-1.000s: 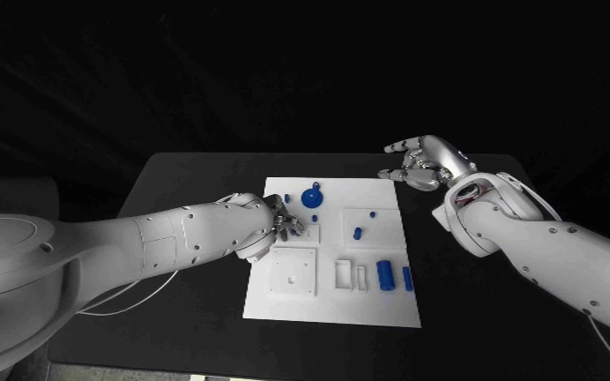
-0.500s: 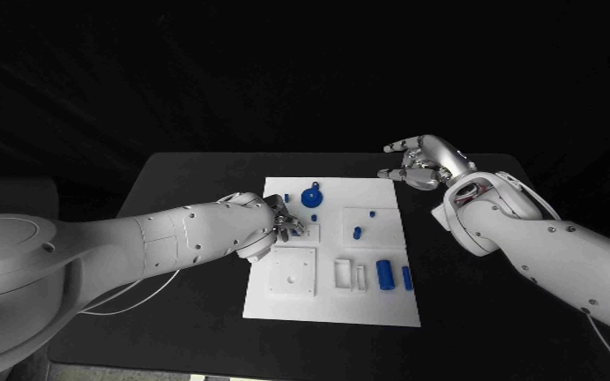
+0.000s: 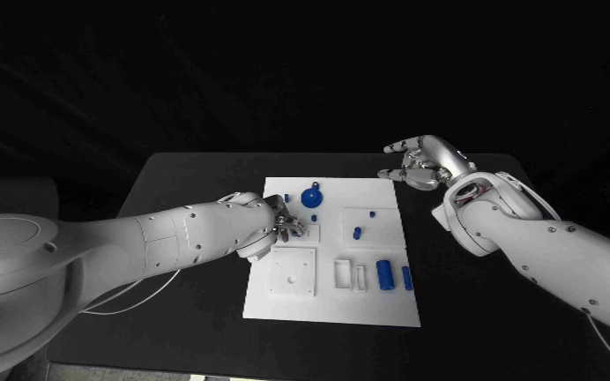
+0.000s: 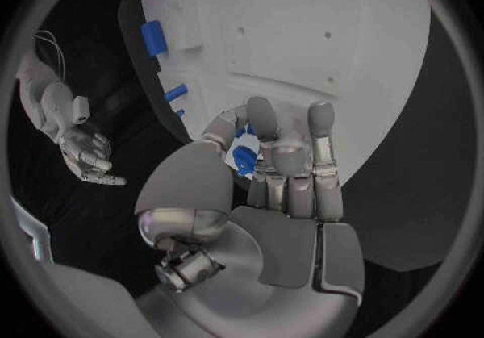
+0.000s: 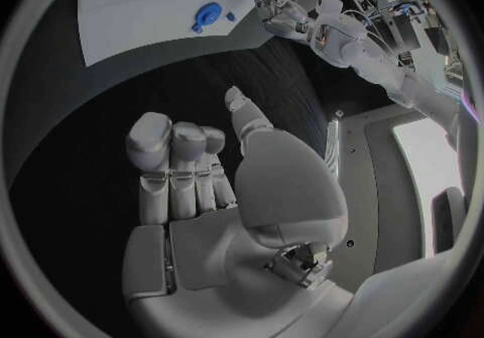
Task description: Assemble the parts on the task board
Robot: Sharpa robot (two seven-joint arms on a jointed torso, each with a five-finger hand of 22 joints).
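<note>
Task board (image 3: 333, 297) under left hand (image 4: 264, 162), fingers curled pinching small blue part (image 4: 243, 156), right hand (image 3: 423, 164) loosely spread, holding nothing

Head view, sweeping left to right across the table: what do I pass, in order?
Left hand at the task board's left edge → blue disc part → small blue parts → blue cylinder → slim blue part → right hand, off the board.

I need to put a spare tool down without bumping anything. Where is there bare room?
Bare table behind the left hand, and in front of the board. The board's middle is crowded with blue parts; the right hand hovers off its far right corner.
</note>
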